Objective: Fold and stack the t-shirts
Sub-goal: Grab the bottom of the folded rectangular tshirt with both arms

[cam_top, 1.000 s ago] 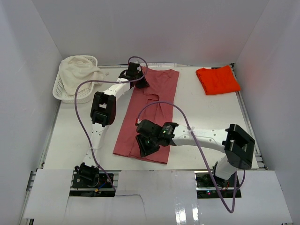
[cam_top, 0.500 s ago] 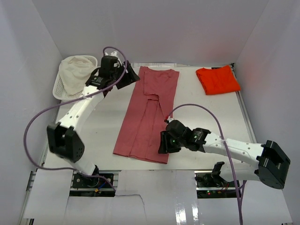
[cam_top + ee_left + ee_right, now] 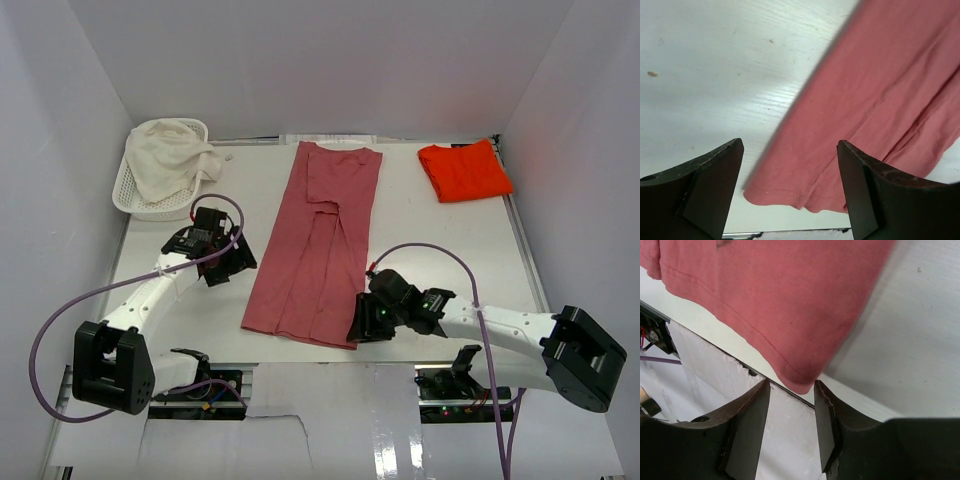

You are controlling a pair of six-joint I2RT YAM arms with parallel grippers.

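The dusty rose-red t-shirt [image 3: 318,240] lies folded lengthwise into a long strip down the middle of the table, collar at the far end. My left gripper [image 3: 238,262] hovers open just left of its near left edge; in the left wrist view the hem corner [image 3: 790,192] shows between the wide-apart fingers [image 3: 710,192], untouched. My right gripper [image 3: 358,328] is at the near right hem corner. In the right wrist view that corner [image 3: 800,377] sits at the mouth of the half-open fingers [image 3: 747,425], not pinched. The bright orange-red t-shirt [image 3: 465,170] lies folded at the far right.
A white lattice basket [image 3: 135,200] with a cream cloth [image 3: 165,160] in it stands at the far left. The table's near edge [image 3: 730,360] runs right under the shirt's hem. White walls close in the left, right and far sides.
My left gripper let go near the collar, swung back to the near left hem and opened wide. My right gripper slid from over the hem to its right corner and opened slightly.
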